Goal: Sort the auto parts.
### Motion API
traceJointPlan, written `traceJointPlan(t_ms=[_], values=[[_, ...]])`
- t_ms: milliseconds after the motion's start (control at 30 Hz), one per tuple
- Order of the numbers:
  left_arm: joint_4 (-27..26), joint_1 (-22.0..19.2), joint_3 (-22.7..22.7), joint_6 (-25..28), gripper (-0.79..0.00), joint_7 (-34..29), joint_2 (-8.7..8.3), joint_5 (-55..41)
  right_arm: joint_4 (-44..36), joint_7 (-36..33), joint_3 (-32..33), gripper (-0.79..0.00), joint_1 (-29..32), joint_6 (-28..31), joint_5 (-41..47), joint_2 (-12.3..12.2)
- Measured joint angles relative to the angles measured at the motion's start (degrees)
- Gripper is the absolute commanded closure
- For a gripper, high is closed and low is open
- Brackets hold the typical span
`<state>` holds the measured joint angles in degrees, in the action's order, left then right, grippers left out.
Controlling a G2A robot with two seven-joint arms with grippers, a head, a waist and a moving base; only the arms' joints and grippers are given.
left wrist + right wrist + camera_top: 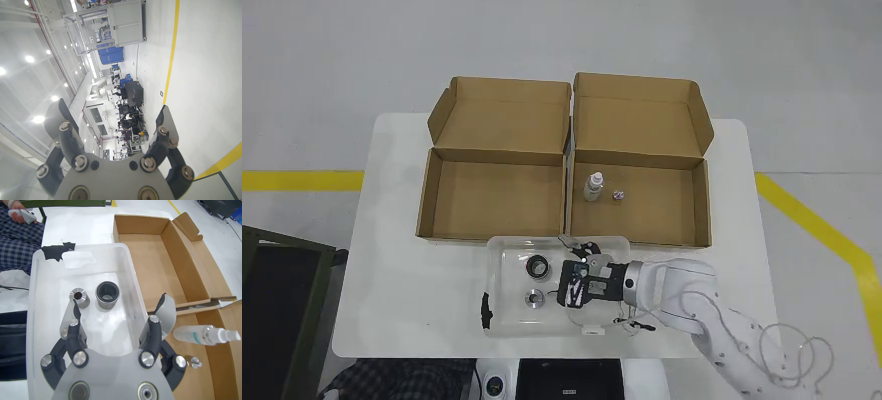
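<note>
On the white table (402, 250), the right gripper (119, 298) hangs spread over a clear plastic bin (132, 262) holding a silver metal bushing (79, 298) and black-rimmed steel bearing (107, 294); the left gripper (113, 103), likewise spread, faces a bright workshop hall (121, 113)

A white table (392, 250) is set on a pale grey floor (332, 70) marked with yellow lines (297, 180). Round ceiling lights (29, 59) and a framed enclosure (128, 28) are seen in the hall.
</note>
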<state>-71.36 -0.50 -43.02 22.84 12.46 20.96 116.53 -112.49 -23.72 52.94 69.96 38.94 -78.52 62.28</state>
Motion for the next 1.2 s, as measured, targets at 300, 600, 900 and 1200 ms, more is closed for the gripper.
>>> traceJointPlan(t_ms=[300,600,900,1200], values=[[0.0,0.0,0.0,0.0,-0.785,0.0,0.00,0.0,4.3,0.1,-5.0,-0.529,-3.7,-1.7,-1.7,1.5],[0.0,0.0,0.0,0.0,-0.785,0.0,0.00,0.0,8.7,0.3,-8.3,-0.517,-6.7,-3.3,-1.9,2.9],[0.0,0.0,0.0,0.0,-0.785,0.0,0.00,0.0,12.1,-0.3,-10.8,-0.493,-9.2,-4.0,-2.0,4.3],[0.0,0.0,0.0,0.0,-0.785,0.0,0.00,0.0,15.0,-0.2,-12.5,-0.480,-10.6,-4.6,-2.0,5.4]])
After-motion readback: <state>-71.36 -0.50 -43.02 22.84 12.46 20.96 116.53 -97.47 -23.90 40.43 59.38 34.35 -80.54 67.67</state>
